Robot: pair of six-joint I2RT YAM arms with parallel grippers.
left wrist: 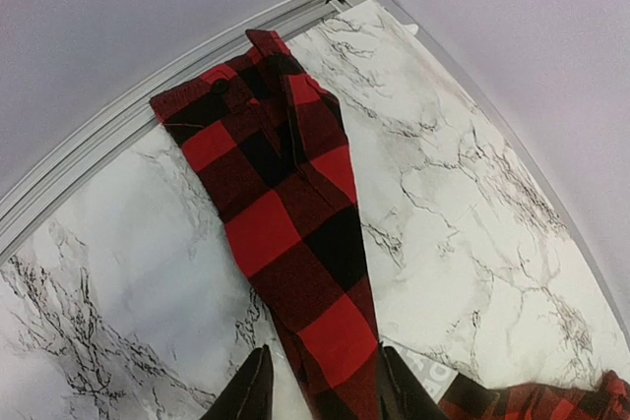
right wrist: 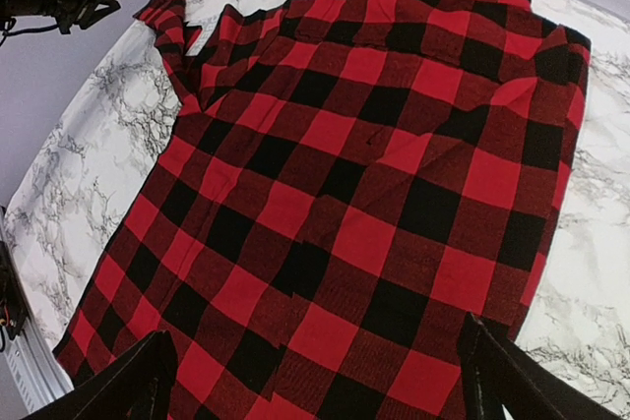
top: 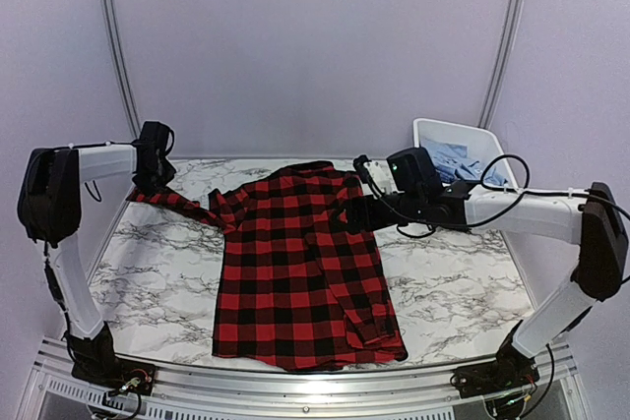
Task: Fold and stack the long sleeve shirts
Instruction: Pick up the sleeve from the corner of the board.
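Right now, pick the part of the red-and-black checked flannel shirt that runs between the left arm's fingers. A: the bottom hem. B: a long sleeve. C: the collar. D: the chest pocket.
B: in the left wrist view a long sleeve of the red-and-black checked flannel shirt passes between the left fingers, its buttoned cuff lying beyond them on the white marble table.
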